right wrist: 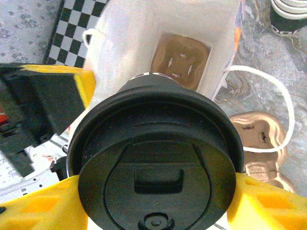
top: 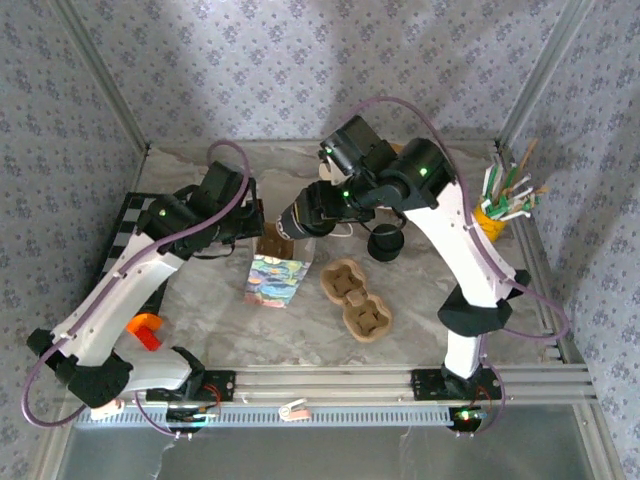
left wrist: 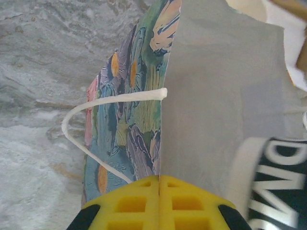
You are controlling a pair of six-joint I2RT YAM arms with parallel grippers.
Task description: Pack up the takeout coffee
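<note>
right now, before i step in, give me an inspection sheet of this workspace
surface: marble-look table, no spills seen
job's things: bag held open, one cup tray in its bottom; coffee cup over the opening; second cup and second tray on the table
clutter: checkered board, orange piece, yellow holder of sticks
grippers: left gripper shut on the bag's edge; right gripper clamped on the coffee cup
cables: purple cables looped over both arms
surroundings: patterned walls, metal frame
</note>
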